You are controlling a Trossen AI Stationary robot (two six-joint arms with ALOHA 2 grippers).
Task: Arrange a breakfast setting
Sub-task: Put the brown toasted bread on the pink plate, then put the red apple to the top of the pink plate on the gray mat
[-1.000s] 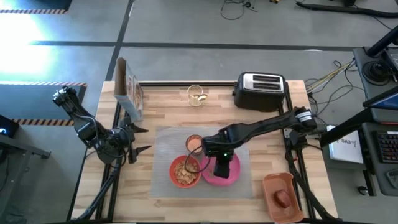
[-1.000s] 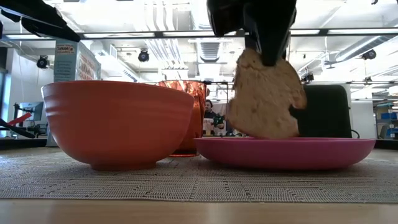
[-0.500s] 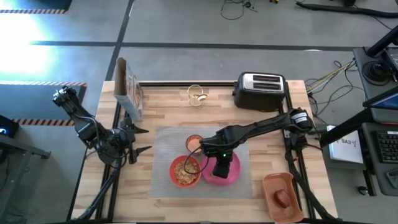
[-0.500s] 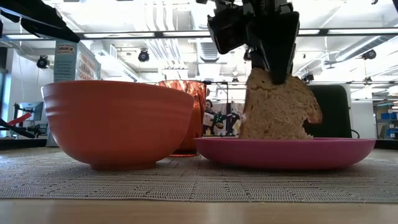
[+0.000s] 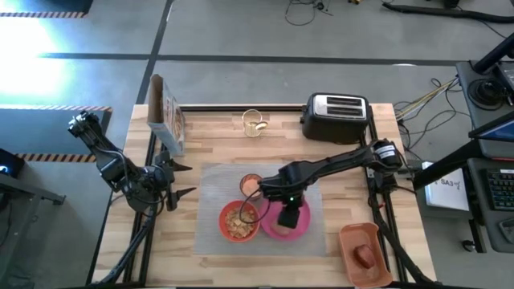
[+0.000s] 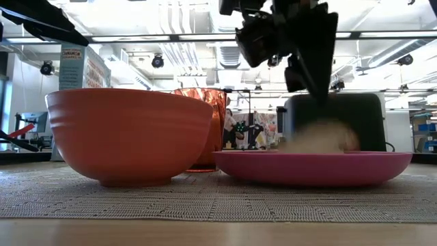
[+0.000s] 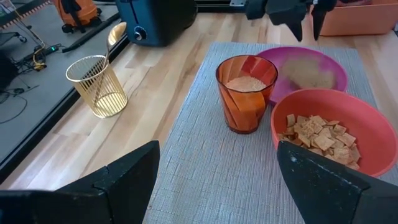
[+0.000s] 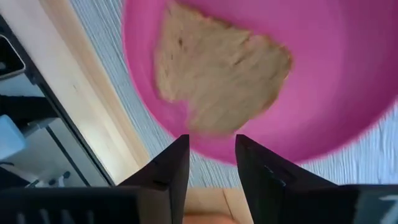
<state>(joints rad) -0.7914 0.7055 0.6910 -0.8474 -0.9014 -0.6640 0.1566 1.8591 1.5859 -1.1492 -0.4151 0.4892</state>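
A brown toast slice (image 8: 217, 74) is tipping over into the round pink plate (image 8: 348, 112) on the grey mat (image 5: 209, 189). My right gripper (image 8: 211, 163) hovers just above it, fingers open and pointing down, touching nothing; the low view shows it (image 6: 311, 68) clear of the toast (image 6: 321, 137). Left of the plate on the mat stand the red-orange bowl (image 5: 239, 222), holding cereal, and an orange cup (image 5: 250, 184). The gold spoon (image 7: 115, 34) stands in a wire holder. An oval reddish-brown item (image 5: 365, 255) lies in the orange tray. My left gripper (image 5: 181, 181) waits open at the mat's left edge.
The black-and-chrome toaster (image 5: 336, 115) stands at the far right, the gold wire holder (image 5: 255, 123) at the far middle, and a cereal box (image 5: 165, 112) upright at the far left. The orange tray (image 5: 361, 249) sits at the near right corner.
My right gripper has lowered the upright toast slice until its lower edge met the plate, then opened and let go. The slice is now tipping over into the plate. The gripper stays above it.
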